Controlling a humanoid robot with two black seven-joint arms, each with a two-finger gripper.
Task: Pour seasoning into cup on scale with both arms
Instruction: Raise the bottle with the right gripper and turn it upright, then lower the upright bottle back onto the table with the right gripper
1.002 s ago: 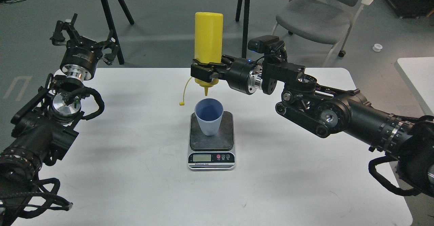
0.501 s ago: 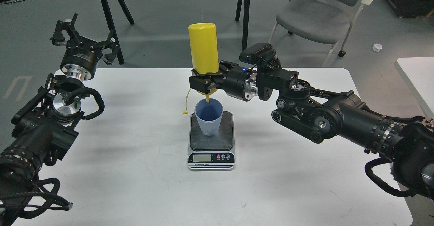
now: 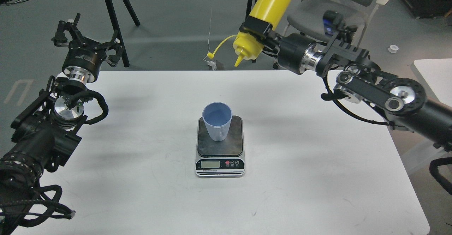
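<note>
Head view: our right gripper (image 3: pixel 257 30) clamps the bottle (image 3: pixel 263 19), tilted nozzle-down beyond the table's far edge. Left gripper (image 3: pixel 86 37) splayed, holding nothing, far-left corner. Cup (image 3: pixel 217 122) stands on the scale (image 3: pixel 220 146), centre.

Small print on the scale (image 3: pixel 220 146) front is too blurred to read

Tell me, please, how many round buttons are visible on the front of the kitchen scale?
3: a row right of the small LCD on the flat digital kitchen scale's silver front: red-ringed left button, middle button, right button.
</note>
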